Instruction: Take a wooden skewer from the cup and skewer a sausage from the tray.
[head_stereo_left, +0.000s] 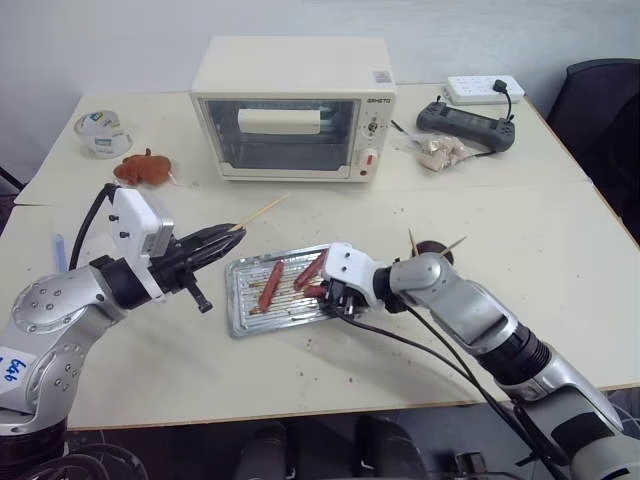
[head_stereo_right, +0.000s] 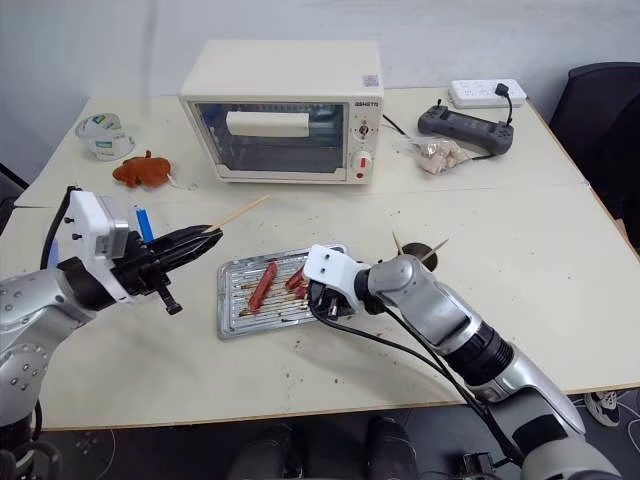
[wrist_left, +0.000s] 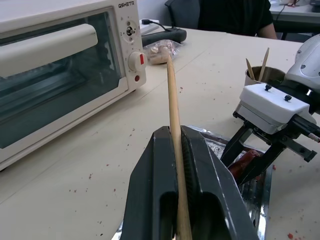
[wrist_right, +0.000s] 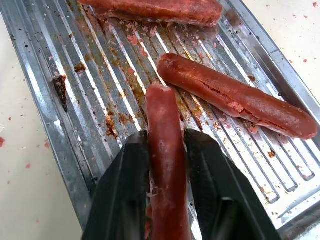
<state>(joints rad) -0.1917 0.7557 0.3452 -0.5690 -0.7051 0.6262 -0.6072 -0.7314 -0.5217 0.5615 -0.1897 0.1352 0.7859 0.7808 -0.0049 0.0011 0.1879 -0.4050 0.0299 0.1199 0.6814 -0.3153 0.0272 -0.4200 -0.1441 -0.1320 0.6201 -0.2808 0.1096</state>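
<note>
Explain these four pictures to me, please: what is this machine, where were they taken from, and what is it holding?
It is a two-armed robot at a table. Two pictures come from cameras in its head, looking down over its arms; the other two come from a camera on each wrist, looking along that gripper's black fingers. The left gripper is shut on a wooden skewer, seen close up in the left wrist picture. The right gripper is closed around a sausage over the metal tray, where two more sausages lie. Also on the table: a toaster oven, a cup with more skewers, rolls of clear tape, an orange-brown toy, a power strip and a dark handheld controller.
</note>
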